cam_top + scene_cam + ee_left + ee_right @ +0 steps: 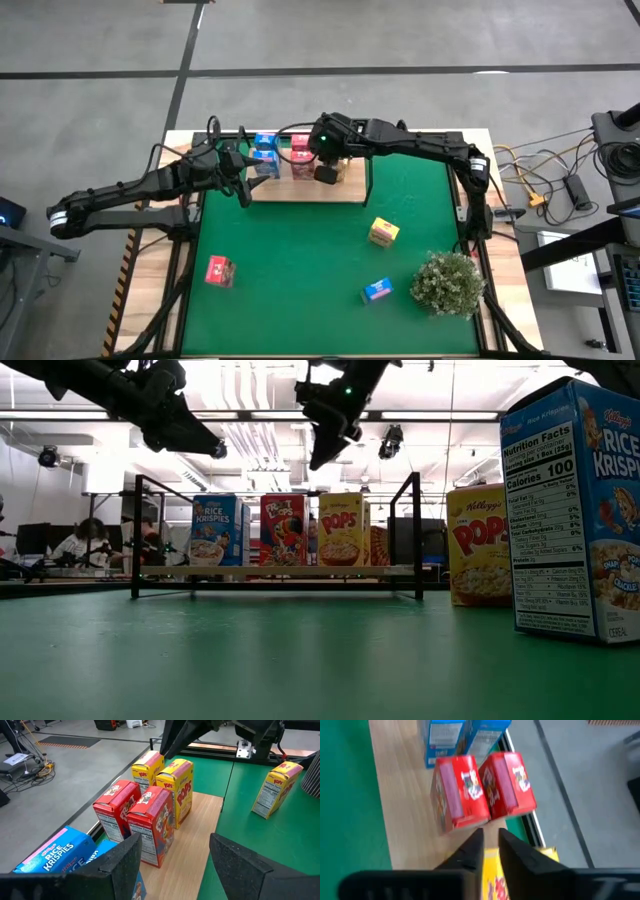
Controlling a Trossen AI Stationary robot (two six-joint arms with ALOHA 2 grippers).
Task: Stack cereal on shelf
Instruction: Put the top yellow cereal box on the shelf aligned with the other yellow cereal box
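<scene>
Yellow cartons (492, 875) sit directly below the right gripper (491, 851), its fingers nearly together, holding nothing, above the shelf (340, 187). Red cartons (480, 790) stand just ahead. Left gripper (172, 865) hovers spread and empty beside the blue cartons (60, 855).

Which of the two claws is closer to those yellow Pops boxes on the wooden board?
Right. The right gripper hangs directly over the yellow boxes; the left gripper waits at the shelf's blue-box end.
</scene>
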